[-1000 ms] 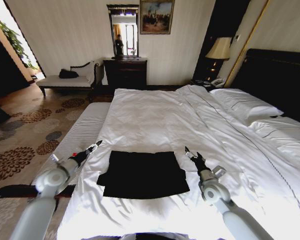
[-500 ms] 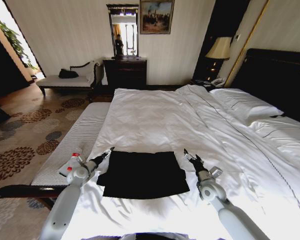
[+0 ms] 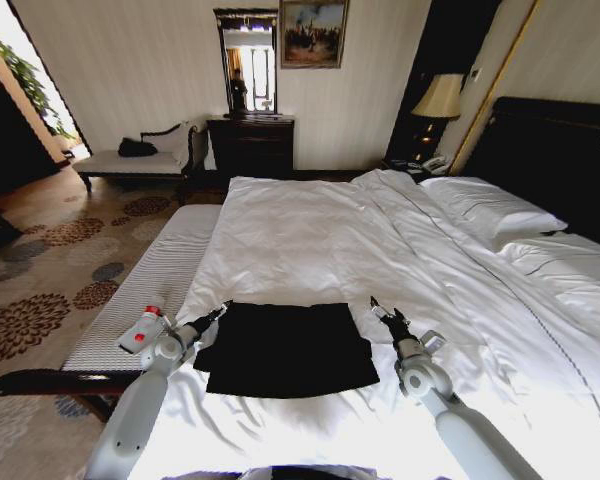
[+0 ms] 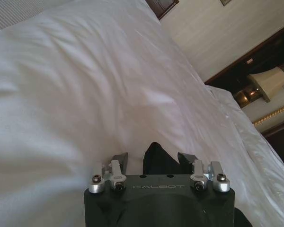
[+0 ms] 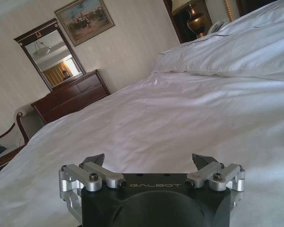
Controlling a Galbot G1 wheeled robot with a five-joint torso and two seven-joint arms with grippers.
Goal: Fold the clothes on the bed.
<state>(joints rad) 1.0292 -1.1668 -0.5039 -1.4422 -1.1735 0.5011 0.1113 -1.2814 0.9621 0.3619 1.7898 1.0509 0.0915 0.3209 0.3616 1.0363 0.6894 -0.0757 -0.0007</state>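
Black T-shirt (image 3: 285,347) lying flat on the bed (image 3: 310,240) — long axis crosswise — flanked by left gripper (image 3: 221,309) and right gripper (image 3: 374,303), both spread, grasping nothing.

Beds: one, the bed (image 3: 310,240) with a white duvet and a dark headboard
T-shirts: one black T-shirt (image 3: 285,347), lying flat on the duvet
Pillows: two white pillows (image 3: 490,210) at the headboard end (the nearer one partly cut off by the frame edge)
Grippers: two, the left gripper (image 3: 223,309) at the shirt's left corner and the right gripper (image 3: 374,303) just beside its right corner
Fingers per gripper: two, set apart on both in the wrist views
Lamps: one lamp (image 3: 440,98)
Mirrors: one mirror (image 3: 248,62)
Paintings: one painting (image 3: 313,32)
Dressers: one dark dresser (image 3: 251,146)
Chaises: one chaise (image 3: 140,158)
Benches: one striped bench (image 3: 150,285) along the bed's side
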